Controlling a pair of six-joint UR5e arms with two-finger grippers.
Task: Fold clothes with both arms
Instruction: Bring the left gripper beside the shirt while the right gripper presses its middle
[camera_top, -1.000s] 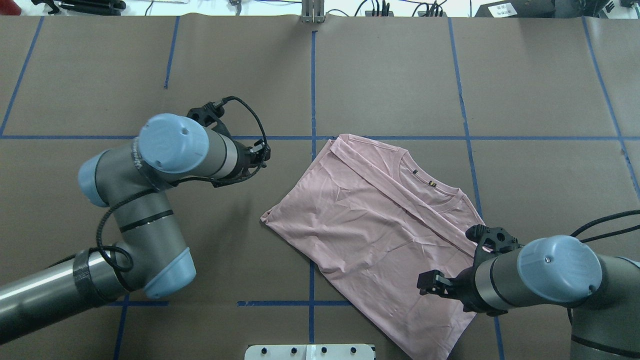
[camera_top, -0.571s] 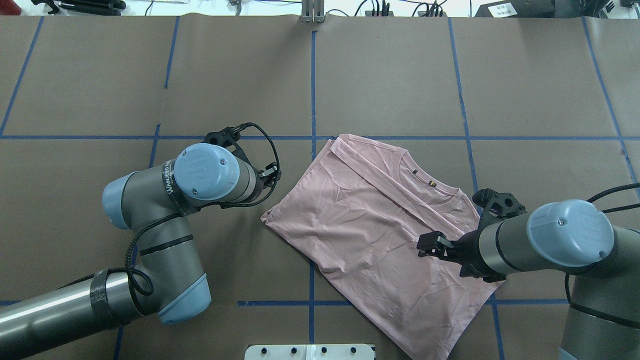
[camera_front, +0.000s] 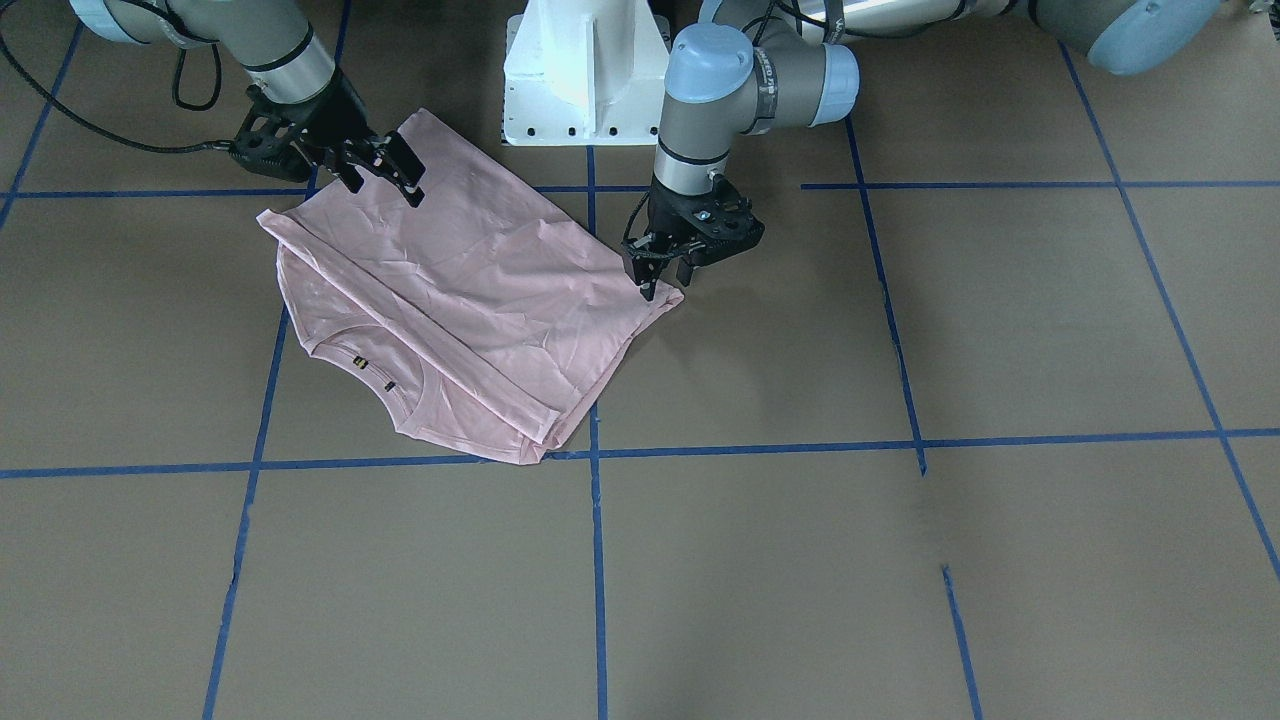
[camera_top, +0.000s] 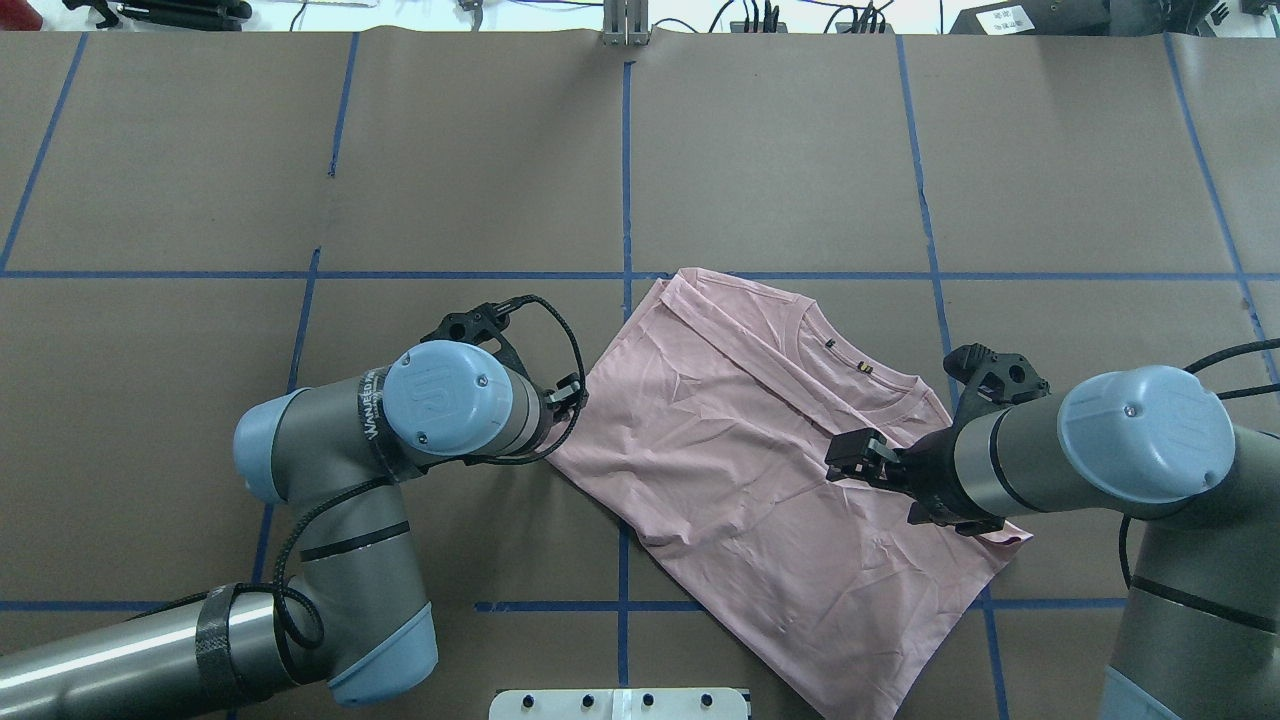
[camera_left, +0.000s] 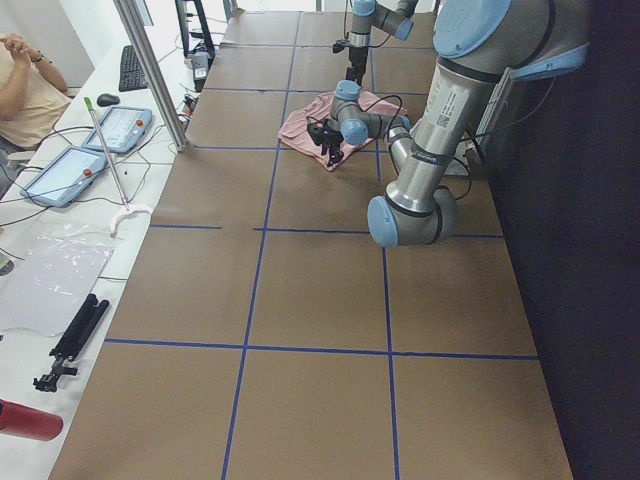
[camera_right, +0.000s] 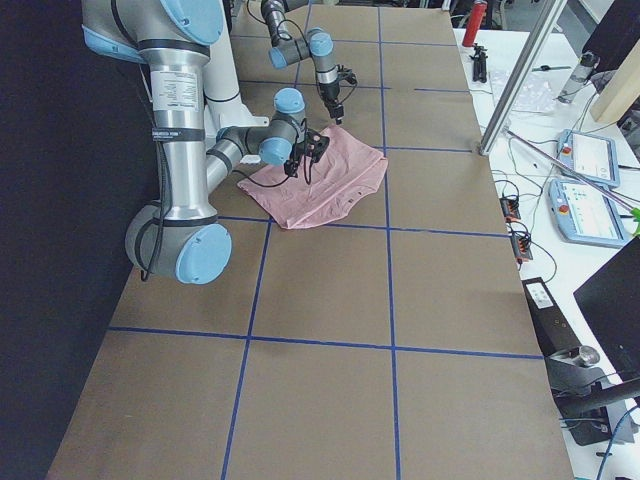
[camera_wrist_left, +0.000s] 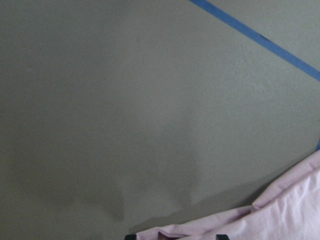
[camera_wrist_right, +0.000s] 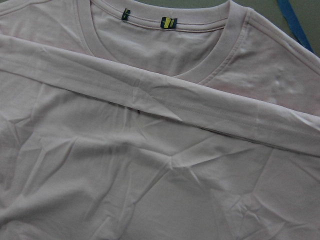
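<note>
T-shirt (camera_top: 760, 470), pale pink and creased, lies flat on the brown table (camera_top: 800, 150), close to the robot and a little toward its right arm, skewed against the blue tape lines (camera_top: 627, 180). Its lower part is folded up, so the hem band (camera_wrist_right: 165, 100) crosses just below the collar (camera_wrist_right: 215, 65).

From overhead the left wrist hides its own fingers. The front-facing view shows the left gripper (camera_front: 668, 275) pointing down at the shirt's left corner. The left wrist view shows its fingertips (camera_wrist_left: 221, 236) spread apart, with the cloth's edge between them and nothing pinched.

The right gripper (camera_front: 385, 180) hovers over the shirt's right side, jaws parted and holding nothing.

Only the right wrist view gives the collar labels (camera_wrist_right: 168, 22) clearly: one dark, one yellow and dark, with print too small to read. White lettering on the left arm's wrist band (camera_top: 372, 415) is only partly legible.
</note>
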